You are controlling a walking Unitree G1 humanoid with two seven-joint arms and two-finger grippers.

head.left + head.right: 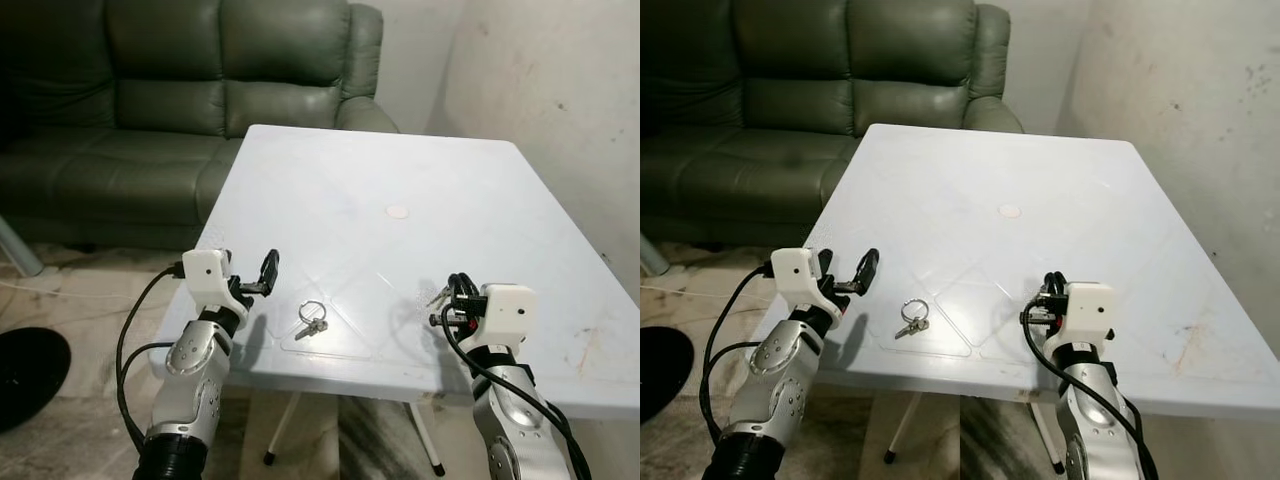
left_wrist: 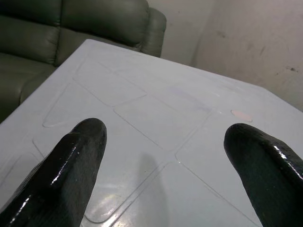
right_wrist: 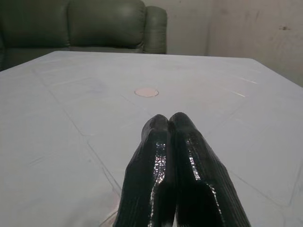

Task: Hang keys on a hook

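A small bunch of keys on a metal ring [image 1: 311,320] lies flat on the white table [image 1: 400,160], near its front edge. My left gripper [image 1: 268,272] hovers over the table's front left corner, a short way left of the keys. Its black fingers [image 2: 80,156] stand wide apart with nothing between them. My right gripper [image 1: 455,290] rests low over the front edge, well to the right of the keys. Its fingertips [image 3: 161,124] are pressed together on nothing.
A small round cap [image 1: 398,212] marks the table's middle. A dark green leather sofa [image 1: 180,90] stands behind and to the left of the table, and a stained wall [image 1: 560,80] runs along the right. A black round object [image 1: 20,370] lies on the floor at the left.
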